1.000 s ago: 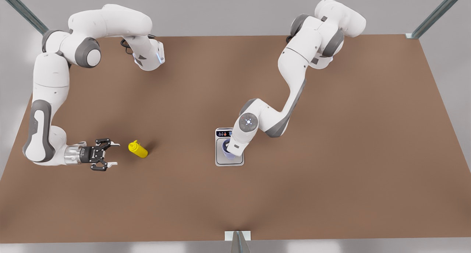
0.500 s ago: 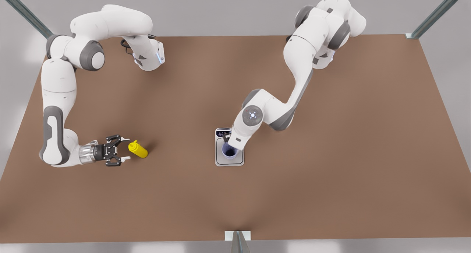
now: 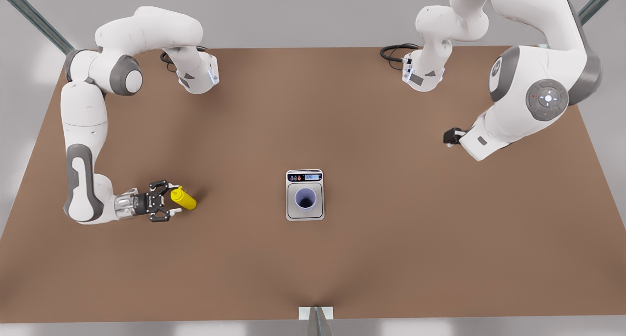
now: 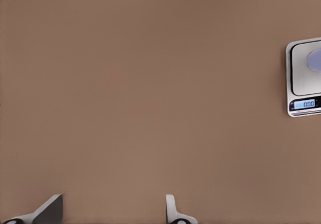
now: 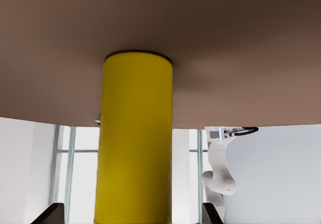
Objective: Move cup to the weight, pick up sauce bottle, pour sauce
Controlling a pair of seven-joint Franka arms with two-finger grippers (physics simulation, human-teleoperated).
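The lavender cup [image 3: 306,199] stands upright on the plate of the silver-grey weight [image 3: 292,213], with nothing touching it. In the left wrist view the weight [image 4: 302,91] lies at the picture's edge with a sliver of the cup [image 4: 316,61]. The yellow sauce bottle [image 3: 185,199] stands on the table at the front view's left. My right gripper [image 3: 172,199] reaches it sideways, open, one finger on each side of it. Seen from the right wrist, the bottle [image 5: 135,133] rises between the open fingertips [image 5: 52,211]. My left gripper [image 4: 111,214] is open and empty, raised at the front view's right [image 3: 449,136].
The brown table [image 3: 313,267] is bare around the weight and the bottle. Black cables [image 3: 393,51] lie by the arm base at the back. A metal bracket [image 3: 316,312] sits at the table's near edge.
My left gripper let go of the cup on the weight and drew up and away to the front view's right. My right gripper slid forward until its open fingers flank the sauce bottle.
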